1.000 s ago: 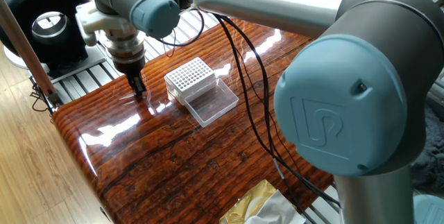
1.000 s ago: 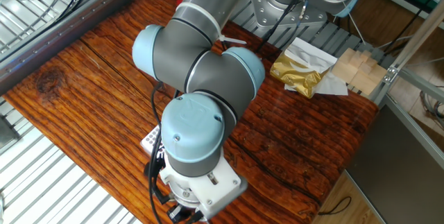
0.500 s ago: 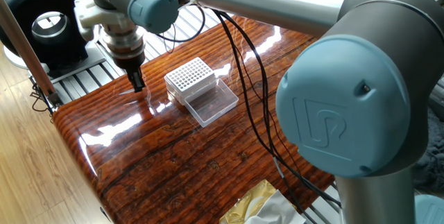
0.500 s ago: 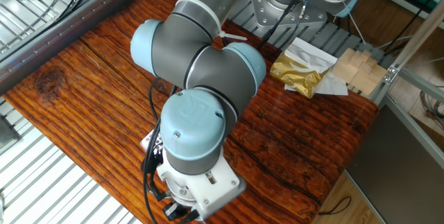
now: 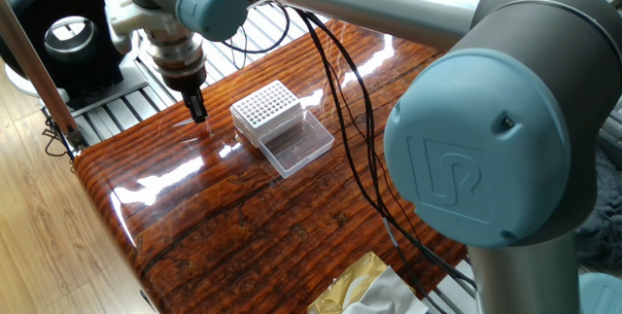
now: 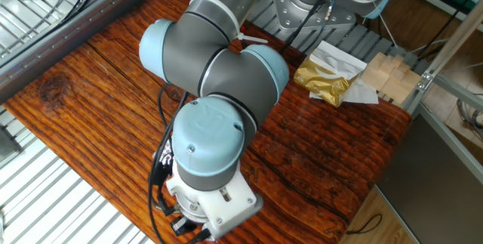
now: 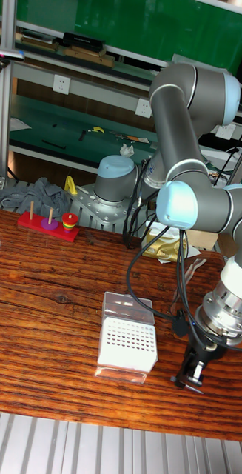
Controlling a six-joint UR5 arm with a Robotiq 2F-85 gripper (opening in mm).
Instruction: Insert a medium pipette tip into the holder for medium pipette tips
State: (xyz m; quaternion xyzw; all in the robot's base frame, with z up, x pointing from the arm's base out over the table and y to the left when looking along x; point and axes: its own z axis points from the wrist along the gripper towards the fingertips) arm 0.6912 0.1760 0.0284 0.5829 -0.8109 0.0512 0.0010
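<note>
holder point(image 5: 266, 107): clear box, white hole grid, lid point(image 5: 296, 143) flopped open on the surface point(image 5: 243, 217) | gripper point(image 5: 198, 112) just beside it, pinching a thin clear tip, hard to see

- Bright, even light in all three views; pictures sharp, with no motion blur.
- White glare streaks lie on the glossy counter point(image 5: 194, 173) in one fixed view.
- The nearest arm joint point(image 5: 486, 149) looms large and slightly soft.
- Shadows are faint and soft-edged.

Gold foil bag point(image 6: 326, 78), wood blocks point(image 6: 392, 74), ring-stacker toy point(image 7: 49, 221).
</note>
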